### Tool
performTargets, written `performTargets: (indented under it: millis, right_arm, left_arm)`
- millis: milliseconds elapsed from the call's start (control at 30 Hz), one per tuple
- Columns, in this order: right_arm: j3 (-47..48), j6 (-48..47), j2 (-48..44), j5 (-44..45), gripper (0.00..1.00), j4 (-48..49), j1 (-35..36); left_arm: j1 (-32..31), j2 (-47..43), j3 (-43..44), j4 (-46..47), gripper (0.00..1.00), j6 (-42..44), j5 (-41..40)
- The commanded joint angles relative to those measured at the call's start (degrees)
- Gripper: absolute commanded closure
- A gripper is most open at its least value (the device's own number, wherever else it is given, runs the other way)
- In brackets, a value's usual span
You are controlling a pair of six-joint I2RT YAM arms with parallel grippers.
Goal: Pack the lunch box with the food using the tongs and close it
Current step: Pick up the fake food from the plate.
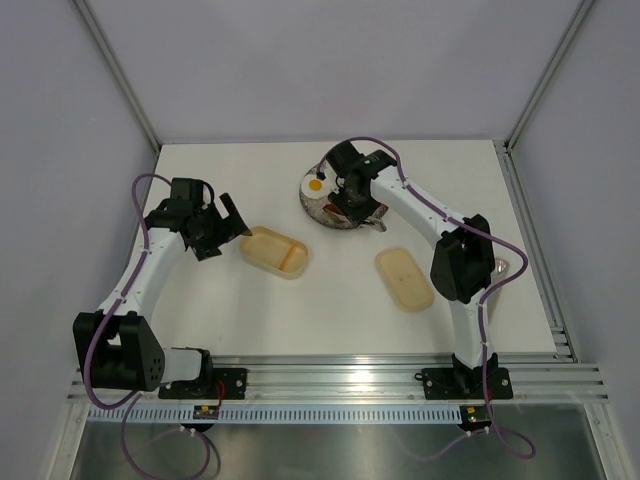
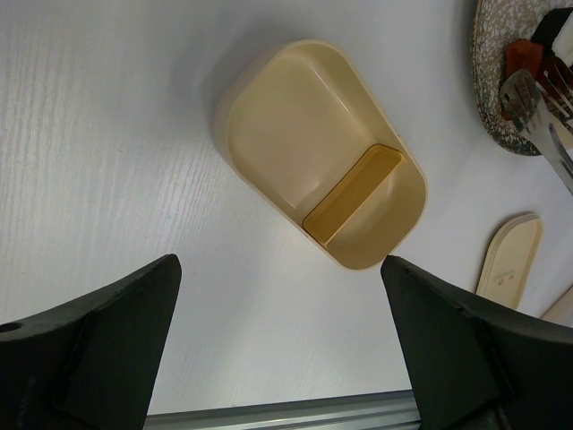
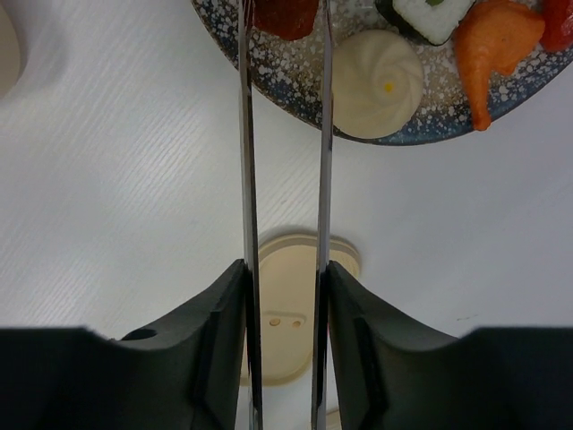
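Right gripper (image 3: 284,287) is clamping the tongs (image 3: 247,179) partway along their two thin arms, squeezing them near-parallel with a narrow gap between. The tong ends are reaching over the rim of the speckled plate (image 3: 269,85) and straddling a reddish-brown sausage (image 3: 285,11). Both arms seem to be touching its sides, but the tips are running off the frame edge, so I cannot tell whether it is truly pinched.

Handling, as judged:
- Tongs are looking springy, smooth and slippery, so they are needing a steady squeeze.
- Toy food is looking light, hard and glossy. The rounded sausage is likely to roll or squirt out and is best taken across its middle.
- On the plate beside it are lying a beige bun (image 3: 376,85), a sushi roll (image 3: 428,12) and an orange shrimp piece (image 3: 491,45). A fried egg (image 1: 316,185) is lying at the plate's left edge.

The lunch box (image 2: 295,125) is sitting open and empty left of the plate, nearer the arm bases, and is showing a darker divider (image 2: 354,195). It is thin, light plastic and is likely to slide if nudged. The lid (image 1: 404,279) is lying flat near-right of the plate. Left gripper (image 2: 279,262) is hanging wide apart on the box's side away from the plate, holding nothing.

Writing: none readable; the lid is showing only two small dots.
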Motion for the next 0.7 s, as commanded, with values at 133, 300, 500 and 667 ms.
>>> performTargets:
  millis: [133, 300, 500, 667]
  right_arm:
    - [1.1, 0.7, -2.1, -0.4, 0.64, 2.9, 0.1]
    - [0.8, 1.3, -2.2, -0.8, 0.56, 3.0, -0.5]
    - [0.8, 1.6, -0.7, -1.0, 0.47, 3.0, -0.6]
    - [0.9, 1.6, 0.2, -1.9, 0.48, 3.2, -0.8]
  left_arm:
    - [0.2, -1.3, 0.4, 0.8, 0.01, 1.1, -0.2]
    - [0.2, 0.4, 0.9, 1.7, 0.01, 0.9, -0.1]
    - [0.2, 3.4, 2.8, 1.8, 0.01, 1.3, -0.4]
    - [0.2, 6.1, 4.0, 2.0, 0.01, 1.2, -0.4]
